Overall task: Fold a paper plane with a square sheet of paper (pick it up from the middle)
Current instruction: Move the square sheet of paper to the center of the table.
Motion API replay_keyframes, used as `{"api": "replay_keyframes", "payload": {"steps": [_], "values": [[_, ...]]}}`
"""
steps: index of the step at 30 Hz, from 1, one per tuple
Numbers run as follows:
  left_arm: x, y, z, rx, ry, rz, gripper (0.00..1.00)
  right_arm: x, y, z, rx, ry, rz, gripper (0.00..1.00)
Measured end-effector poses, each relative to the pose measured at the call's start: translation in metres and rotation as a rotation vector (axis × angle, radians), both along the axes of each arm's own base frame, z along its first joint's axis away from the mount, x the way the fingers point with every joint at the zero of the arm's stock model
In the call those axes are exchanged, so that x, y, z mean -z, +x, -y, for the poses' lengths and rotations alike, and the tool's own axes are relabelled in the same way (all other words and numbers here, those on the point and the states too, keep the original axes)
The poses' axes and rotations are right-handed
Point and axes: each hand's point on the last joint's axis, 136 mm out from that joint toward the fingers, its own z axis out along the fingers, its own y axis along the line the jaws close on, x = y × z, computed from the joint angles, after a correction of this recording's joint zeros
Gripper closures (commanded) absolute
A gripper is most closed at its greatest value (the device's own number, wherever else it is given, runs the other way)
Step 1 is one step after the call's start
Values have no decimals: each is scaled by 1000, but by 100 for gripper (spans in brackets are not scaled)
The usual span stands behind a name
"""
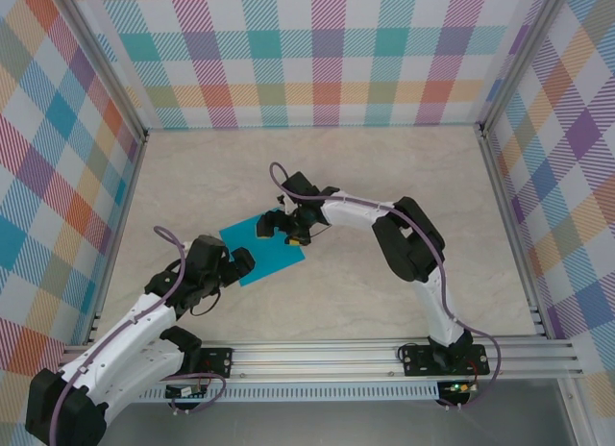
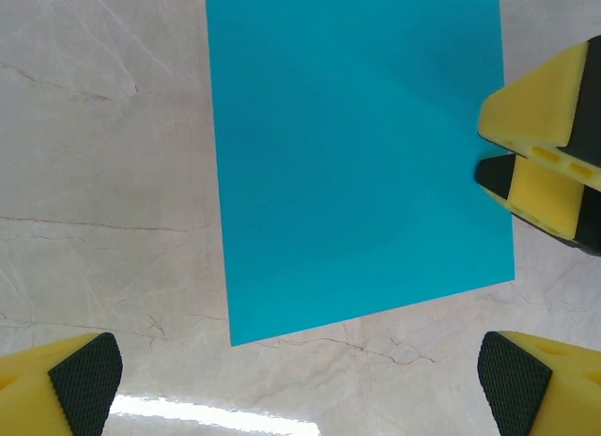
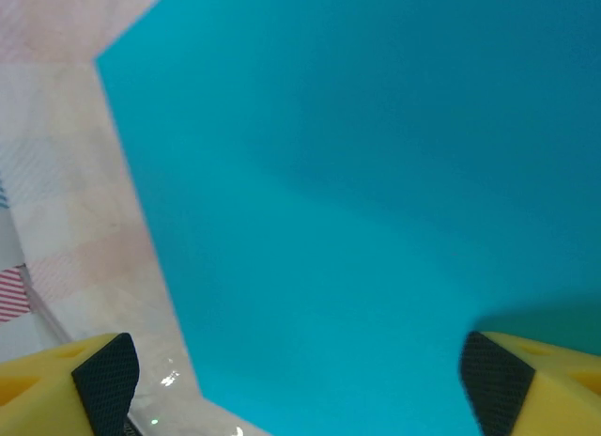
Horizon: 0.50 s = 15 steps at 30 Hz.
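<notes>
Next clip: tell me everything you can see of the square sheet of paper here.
The square sheet of paper is plain teal-blue, matte, unmarked, with no crease visible. It lies flat and unfolded on the marbled table, one corner pointing toward the arms. The open right gripper hangs over its far part, one fingertip above paper, the other above table; contact cannot be judged. The open left gripper sits beside its near-left edge, fingertips over bare table.
</notes>
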Motion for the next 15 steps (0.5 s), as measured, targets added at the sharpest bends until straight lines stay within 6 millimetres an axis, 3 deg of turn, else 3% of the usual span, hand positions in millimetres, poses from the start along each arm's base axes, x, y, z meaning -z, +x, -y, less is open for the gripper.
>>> {"api": "replay_keyframes", "payload": {"steps": [8,15], "values": [[-9,3,2,5,-6,15,0,6,4,19,54,-86,42,10],[-6,5,10,30,-33,-6,0,12,-21,70,144,-205,39,12]]}}
